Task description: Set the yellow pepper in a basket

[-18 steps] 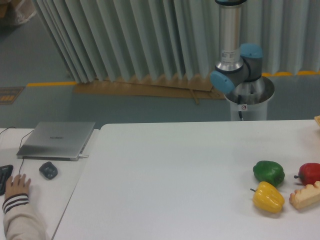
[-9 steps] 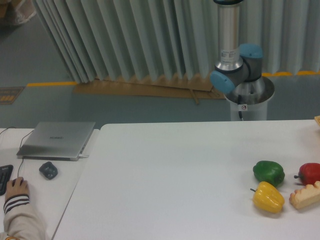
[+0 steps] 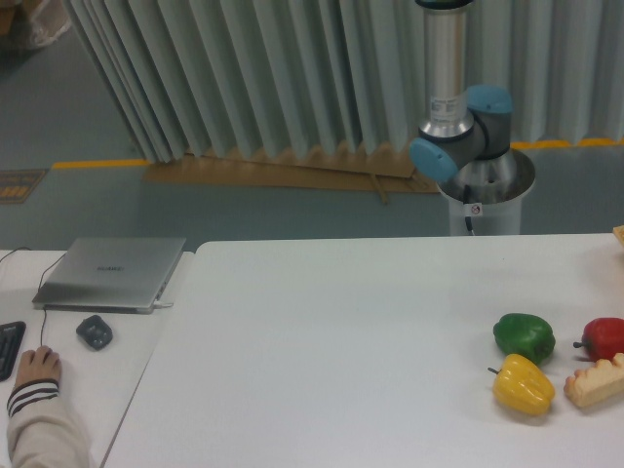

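Since a second ago only the person's hand [image 3: 36,366] at the left edge has shifted slightly; the peppers lie as before. The yellow pepper [image 3: 524,384] sits near the table's [image 3: 322,331] front right, green pepper [image 3: 524,336] just behind, tan bread-like piece [image 3: 595,381] beside, red pepper [image 3: 604,337] beyond. The gripper is out of view; only the arm's base [image 3: 463,146] shows.
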Robot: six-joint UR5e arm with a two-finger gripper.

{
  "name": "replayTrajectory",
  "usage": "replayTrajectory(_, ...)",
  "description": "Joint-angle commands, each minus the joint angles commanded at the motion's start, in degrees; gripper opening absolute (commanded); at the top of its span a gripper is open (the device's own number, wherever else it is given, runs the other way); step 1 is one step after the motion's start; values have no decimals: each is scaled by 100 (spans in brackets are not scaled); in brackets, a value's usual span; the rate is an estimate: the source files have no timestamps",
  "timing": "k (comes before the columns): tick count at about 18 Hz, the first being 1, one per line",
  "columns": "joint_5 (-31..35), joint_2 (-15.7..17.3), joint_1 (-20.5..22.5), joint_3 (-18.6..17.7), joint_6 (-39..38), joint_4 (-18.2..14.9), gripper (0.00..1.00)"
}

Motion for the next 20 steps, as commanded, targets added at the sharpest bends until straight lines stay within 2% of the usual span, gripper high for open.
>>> replayTrajectory(3,0,-26,-61,-44,-87,9,100)
replayTrajectory(5,0,-61,-236,-44,-429,17,100)
replayTrajectory(10,9,-237,-807,-35,-1140,228,100)
replayTrajectory(14,53,-299,-1344,35,-1959,229,100)
replayTrajectory(20,88,-404,-1450,61,-1916,229,100)
